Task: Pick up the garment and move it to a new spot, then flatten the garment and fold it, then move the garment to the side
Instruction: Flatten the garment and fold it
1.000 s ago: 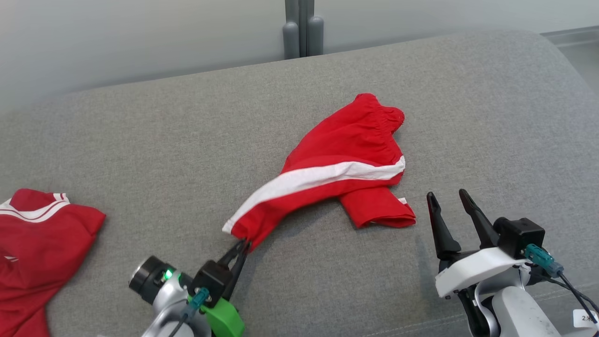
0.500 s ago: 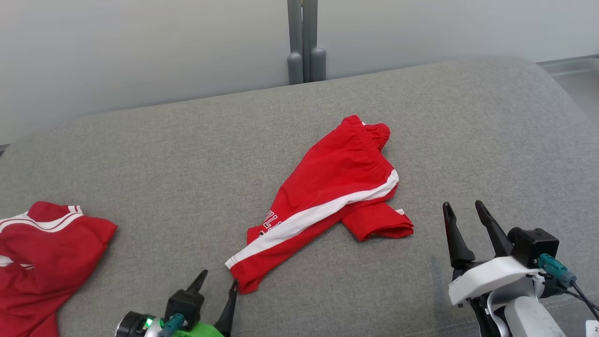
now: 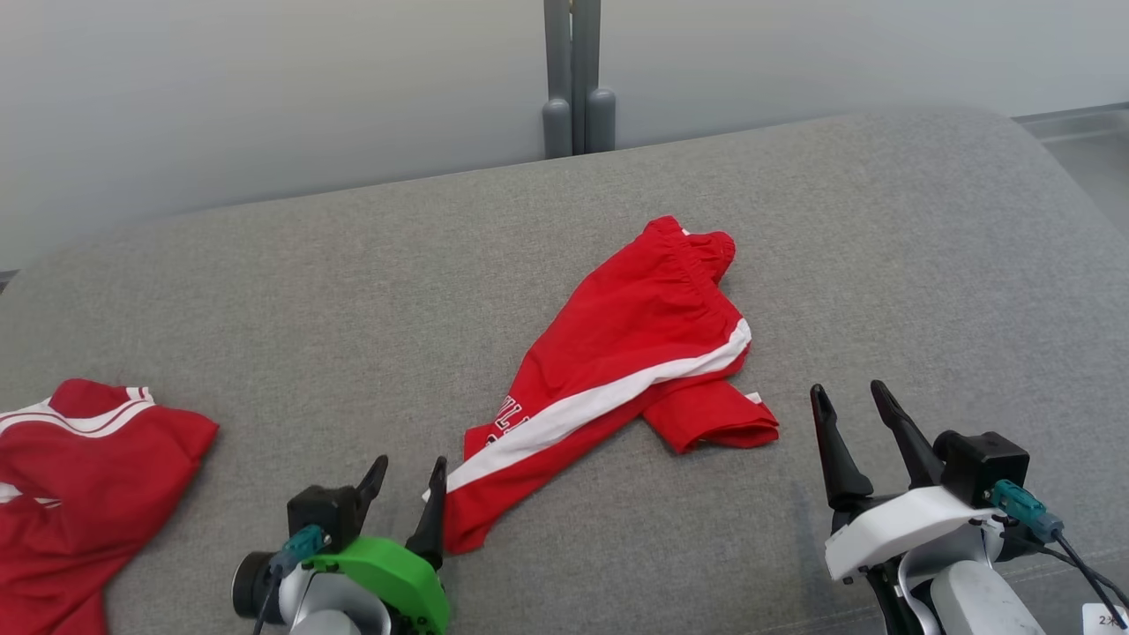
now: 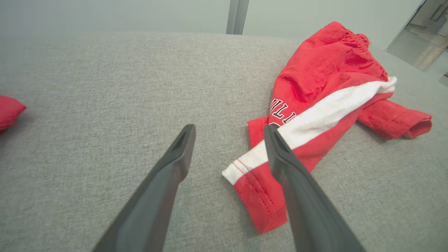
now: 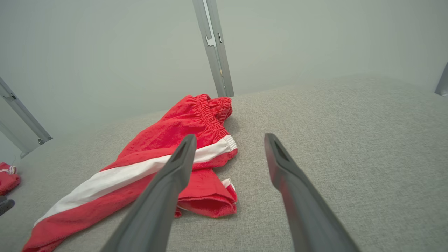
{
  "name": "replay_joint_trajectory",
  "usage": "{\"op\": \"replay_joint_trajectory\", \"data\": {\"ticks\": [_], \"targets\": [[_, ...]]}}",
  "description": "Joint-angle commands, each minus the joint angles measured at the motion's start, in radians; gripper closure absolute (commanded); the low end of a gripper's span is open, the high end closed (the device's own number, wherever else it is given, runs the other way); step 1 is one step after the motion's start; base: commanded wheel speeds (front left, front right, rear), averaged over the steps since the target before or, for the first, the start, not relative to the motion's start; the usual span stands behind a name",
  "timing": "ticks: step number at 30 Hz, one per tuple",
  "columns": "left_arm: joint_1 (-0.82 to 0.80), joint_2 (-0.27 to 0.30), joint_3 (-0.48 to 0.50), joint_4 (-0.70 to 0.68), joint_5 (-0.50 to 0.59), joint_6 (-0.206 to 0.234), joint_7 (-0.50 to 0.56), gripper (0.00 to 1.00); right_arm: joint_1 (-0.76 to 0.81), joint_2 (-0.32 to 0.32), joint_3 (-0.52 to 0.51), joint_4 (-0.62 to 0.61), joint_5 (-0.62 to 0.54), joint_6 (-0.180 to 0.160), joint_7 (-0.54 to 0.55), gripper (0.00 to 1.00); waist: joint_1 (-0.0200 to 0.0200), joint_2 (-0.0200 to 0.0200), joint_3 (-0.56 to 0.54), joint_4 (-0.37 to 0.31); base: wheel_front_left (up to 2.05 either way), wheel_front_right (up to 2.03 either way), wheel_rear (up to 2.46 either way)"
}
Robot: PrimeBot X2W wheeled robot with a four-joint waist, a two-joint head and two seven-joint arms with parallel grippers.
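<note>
The garment (image 3: 97, 476), a red shirt with white striped trim, lies crumpled at the far left of the grey cushion; a corner of the garment (image 4: 8, 110) shows in the left wrist view and a scrap of the garment (image 5: 7, 180) in the right wrist view. My left gripper (image 3: 407, 466) is open and empty, well to the right of it. Its right finger (image 4: 297, 182) overlaps the hem of brighter red shorts (image 3: 635, 353) with a white band. My right gripper (image 3: 848, 391) stands open and empty, just right of the shorts (image 5: 164, 150).
The grey upholstered cushion (image 3: 265, 309) spans the scene, its rounded back edge meeting a pale wall. A grey metal post (image 3: 578, 79) stands behind the middle. The cushion curves down at the far right (image 3: 1058, 176).
My left gripper has opened and let go of the shorts' leg end, which now lies flat on the cushion. The head camera has shifted. The right gripper stays open.
</note>
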Motion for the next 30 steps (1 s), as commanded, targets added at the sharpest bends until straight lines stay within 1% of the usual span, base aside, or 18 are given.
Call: {"op": "replay_joint_trajectory", "data": {"ticks": [1,5,9,12,14,15,16,17,18,20,22,23,24,26,28,30], "targets": [[-0.047,-0.001,-0.020,0.025,-0.027,-0.004,0.000,0.00,-0.006,-0.006,0.004,0.002,0.000,0.000,-0.003,0.00,0.0000,0.0000,0.010,-0.016,0.00,0.00,0.00],[-0.144,0.000,-0.075,0.109,-0.052,-0.006,0.001,0.00,-0.011,-0.011,0.009,0.006,0.002,0.000,-0.003,0.00,0.0000,0.0000,0.021,-0.039,0.00,0.00,0.00],[-0.240,0.000,-0.090,0.207,-0.059,0.002,0.001,0.00,-0.019,-0.012,0.014,0.005,0.002,0.000,-0.003,0.00,0.0000,0.0000,0.039,-0.062,0.00,0.00,0.00],[-0.300,0.000,-0.104,0.306,-0.068,0.005,0.005,0.00,-0.024,-0.011,0.018,0.007,0.000,0.000,-0.003,0.00,0.0000,0.0000,0.050,-0.079,0.00,0.00,0.00],[-0.336,0.000,-0.115,0.355,-0.082,0.002,0.006,0.05,-0.026,-0.010,0.019,0.007,-0.001,0.000,-0.003,0.00,0.0000,0.0000,0.058,-0.088,0.00,0.00,0.00],[-0.349,0.000,-0.125,0.379,-0.082,0.001,0.011,0.12,-0.028,-0.011,0.018,0.006,0.000,0.000,-0.003,0.00,0.0000,0.0000,0.060,-0.090,0.00,0.00,0.00],[-0.356,0.000,-0.135,0.404,-0.082,0.000,0.017,0.15,-0.029,-0.011,0.016,0.006,0.000,0.000,-0.003,0.00,0.0000,0.0000,0.063,-0.091,0.00,0.00,0.00],[-0.361,0.001,-0.144,0.424,-0.086,-0.001,0.023,0.15,-0.030,-0.010,0.016,0.005,0.000,0.000,-0.003,0.00,0.0000,0.0000,0.064,-0.093,0.00,0.00,0.00],[-0.366,0.001,-0.154,0.442,-0.090,-0.003,0.028,0.18,-0.030,-0.010,0.015,0.005,0.000,0.000,-0.003,0.00,0.0000,0.0000,0.066,-0.093,0.00,0.00,0.00],[-0.371,0.000,-0.177,0.466,-0.103,-0.006,0.042,0.19,-0.029,-0.011,0.011,0.003,0.001,0.000,-0.003,0.00,0.0000,0.0000,0.068,-0.093,0.00,0.00,0.00],[-0.371,0.000,-0.188,0.475,-0.108,-0.007,0.047,0.18,-0.027,-0.010,0.009,0.002,0.000,0.000,-0.003,0.00,0.0000,0.0000,0.068,-0.091,0.00,0.00,0.00],[-0.371,0.000,-0.200,0.480,-0.115,-0.006,0.048,0.16,-0.027,-0.009,0.007,0.002,-0.001,0.000,-0.003,0.00,0.0000,0.0000,0.069,-0.088,0.00,0.00,0.00],[-0.369,0.000,-0.213,0.485,-0.121,-0.007,0.052,0.10,-0.028,-0.007,0.007,0.003,-0.001,0.000,-0.003,0.00,0.0000,0.0000,0.070,-0.085,0.00,0.00,0.00],[-0.370,0.000,-0.237,0.490,-0.133,-0.008,0.052,0.08,-0.034,-0.006,0.011,0.006,-0.001,0.000,-0.003,0.00,0.0000,0.0000,0.072,-0.079,0.00,0.00,0.00],[-0.368,0.000,-0.262,0.493,-0.145,-0.008,0.053,0.13,-0.037,-0.004,0.014,0.006,-0.001,0.000,-0.003,0.00,0.0000,0.0000,0.075,-0.074,0.00,0.00,0.00],[-0.363,0.000,-0.297,0.486,-0.156,-0.009,0.059,0.10,-0.039,-0.001,0.017,0.005,-0.003,0.000,-0.003,0.00,0.0000,0.0000,0.077,-0.070,0.00,0.00,0.00]]}}
